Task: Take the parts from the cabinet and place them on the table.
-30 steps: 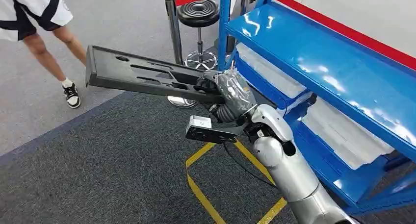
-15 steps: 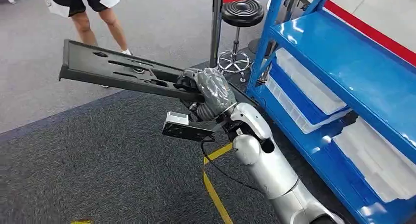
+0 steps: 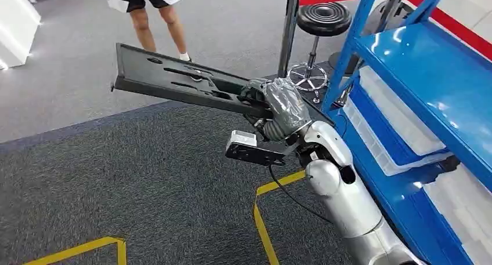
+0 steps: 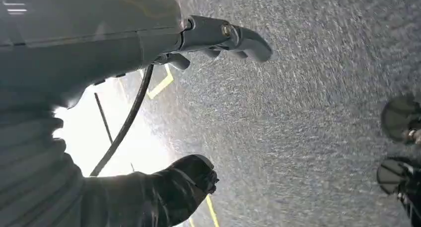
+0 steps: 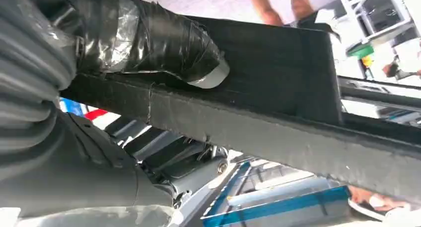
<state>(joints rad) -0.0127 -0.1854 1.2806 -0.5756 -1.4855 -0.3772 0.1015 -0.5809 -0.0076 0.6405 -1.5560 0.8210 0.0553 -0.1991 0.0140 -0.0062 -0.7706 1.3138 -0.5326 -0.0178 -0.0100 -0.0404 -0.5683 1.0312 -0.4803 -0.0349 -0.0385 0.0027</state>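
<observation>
A long black moulded part (image 3: pixel 174 82) with slots in its top sticks out to the left, held tilted above the carpet, its far end raised. My right hand (image 3: pixel 278 105), wrapped in a shiny cover, grips it at its near end. The right wrist view looks along the part (image 5: pixel 278 88), with the taped thumb (image 5: pixel 164 43) pressed on its flat face. The blue cabinet (image 3: pixel 429 68) stands to the right, with white trays (image 3: pixel 394 111) on its lower shelves. My left hand (image 4: pixel 99 43) hangs over grey carpet, fingers and thumb apart, holding nothing.
A person (image 3: pixel 154 10) in shorts stands beyond the part's far end. A black stool (image 3: pixel 322 18) and a black post (image 3: pixel 288 33) stand by the cabinet's corner. Yellow tape lines (image 3: pixel 261 218) mark the dark carpet. A white block (image 3: pixel 14 27) is at the far left.
The whole picture has shifted, so the camera has turned: cabinet and stool sit further right, and so does the person. My right hand still holds the black part.
</observation>
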